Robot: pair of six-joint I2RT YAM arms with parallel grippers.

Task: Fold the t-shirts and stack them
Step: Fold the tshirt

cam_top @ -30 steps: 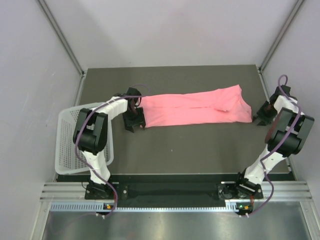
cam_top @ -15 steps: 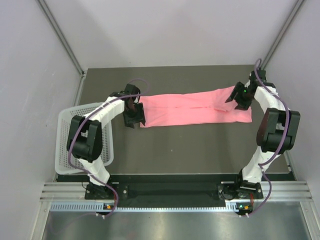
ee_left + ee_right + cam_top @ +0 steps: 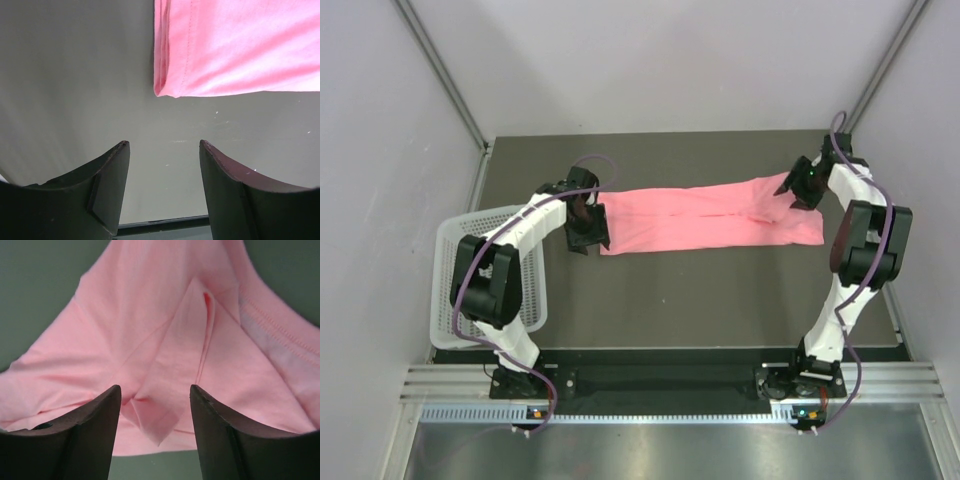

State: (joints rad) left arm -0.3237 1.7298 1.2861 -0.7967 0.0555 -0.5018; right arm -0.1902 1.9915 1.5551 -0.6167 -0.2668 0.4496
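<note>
1. You have a dark matte table (image 3: 700, 300) with a flat, smooth top.
2. The t-shirt (image 3: 705, 218) is salmon pink, thin and soft. It lies across the far half of the table as 1 long band running left to right. The left end is a straight doubled edge with a stitched hem. The right end is wider and creased, with a loose pointed flap lying on top.
3. A white plastic basket (image 3: 450, 262), full of small holes, sits at the table's left edge beside your left arm. It is well apart from the shirt.
4. Your right gripper (image 3: 155, 387) is over the shirt's right end.
   - Its 2 dark curved fingers (image 3: 85, 430) are spread wide and hold nothing.
   - The creased flap shows in the gap between them.
   - You cannot tell whether the tips touch the fabric.
5. Your left gripper (image 3: 162, 145) is over bare table, just short of the shirt's left end.
   - Its fingers (image 3: 105, 185) are parted just as widely and are empty.
   - The shirt's near-left corner lies just beyond the tips, and nothing stands between them and it.
</note>
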